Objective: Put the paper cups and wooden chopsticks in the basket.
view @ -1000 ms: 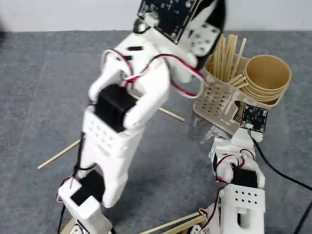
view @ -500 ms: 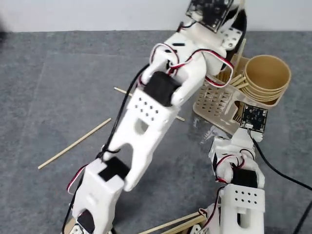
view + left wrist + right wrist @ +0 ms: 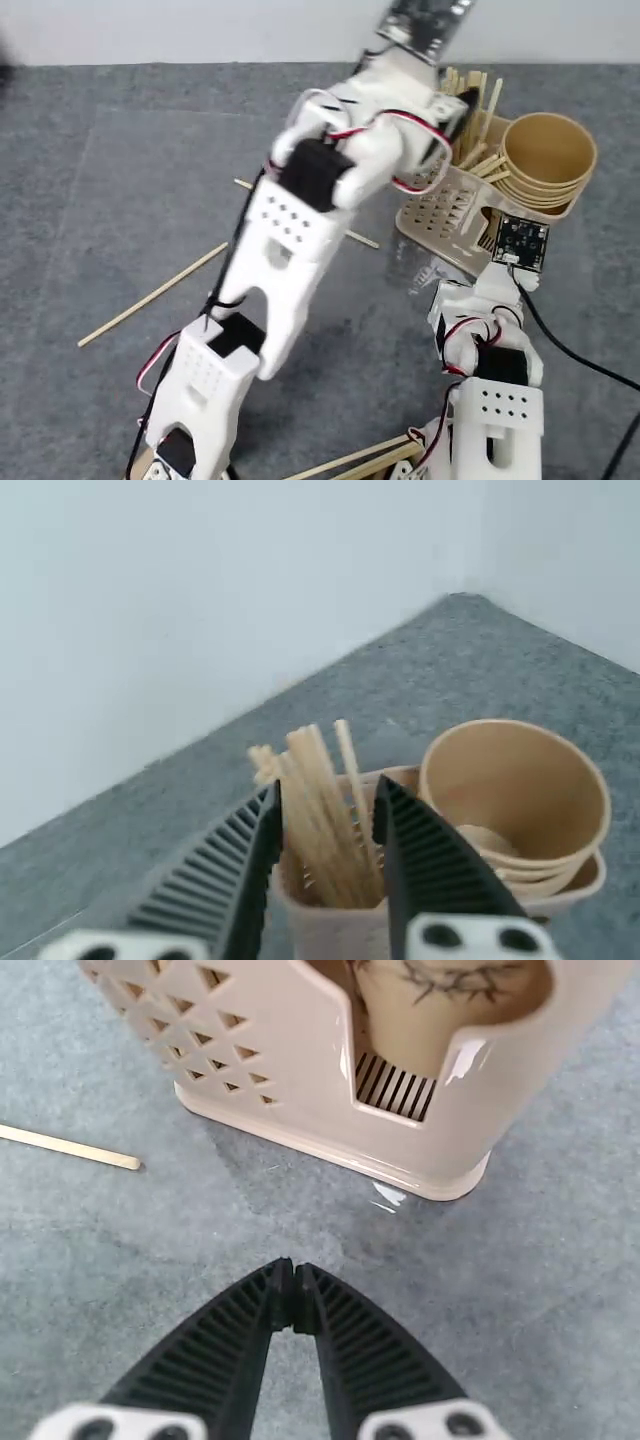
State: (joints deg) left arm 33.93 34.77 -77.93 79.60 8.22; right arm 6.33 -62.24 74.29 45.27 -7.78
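Since the left gripper (image 3: pixel 328 792) has its fingers (image 3: pixel 250 865) spread with nothing pinched between them, and hangs right over the basket's narrow compartment, the step in hand reads as delivering chopsticks, with the load apparently out of the grip. Beyond the gap stands a bundle of chopsticks (image 3: pixel 310 765), upright and leaning a little, in that compartment of the basket (image 3: pixel 325 925). Just beside it, the wider compartment holds a stack of cups (image 3: pixel 510 790), nested with mouths up.

The right gripper (image 3: pixel 293 1272) has its fingers pressed together on nothing, low over the grey carpet (image 3: pixel 520 1260) and near the basket's wall.

Farther out, the high view shows sticks not yet collected. One loose chopstick (image 3: pixel 150 295) lies well apart from the basket. A second chopstick (image 3: pixel 358 238) lies near the basket, partly under the left arm. Two more sticks (image 3: pixel 350 462) lie at the near edge by the right arm's base.

The cups seem done and the chopsticks are not. The next move likely calls for lifting the left arm clear without knocking the bundle. It should then come down astride a loose stick with a low, centred pinch, since a thin stick on carpet could roll or slip.
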